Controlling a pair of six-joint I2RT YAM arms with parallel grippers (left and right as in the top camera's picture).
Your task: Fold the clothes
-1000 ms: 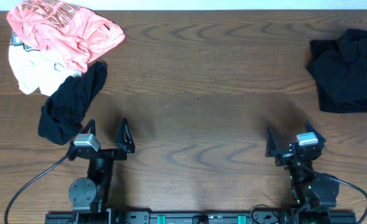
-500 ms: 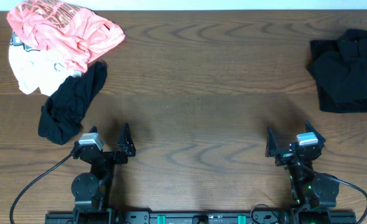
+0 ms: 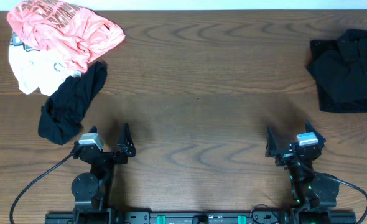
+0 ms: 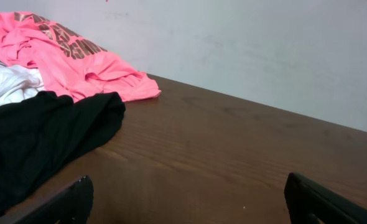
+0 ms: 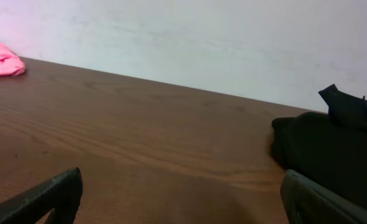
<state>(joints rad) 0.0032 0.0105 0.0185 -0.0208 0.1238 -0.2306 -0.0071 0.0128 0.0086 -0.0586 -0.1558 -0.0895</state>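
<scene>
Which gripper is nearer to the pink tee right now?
Left. The left gripper is open on the same side of the table as the pink tee; the right gripper sits across the table, toward the black pile.

Dark brown wooden table [image 3: 196, 74], wavy grain, fills overhead view. Plain white wall [image 4: 264, 43] rises behind table's far edge in wrist views.

Even bright light, soft shadows, wrist views slightly soft.

Coral-pink tee [image 3: 65, 28] with dull brownish lettering, white garment [image 3: 25, 71], black garment [image 3: 68, 106], second black heap [image 3: 351, 68], brown wood-grain tabletop [image 3: 202, 81].
</scene>
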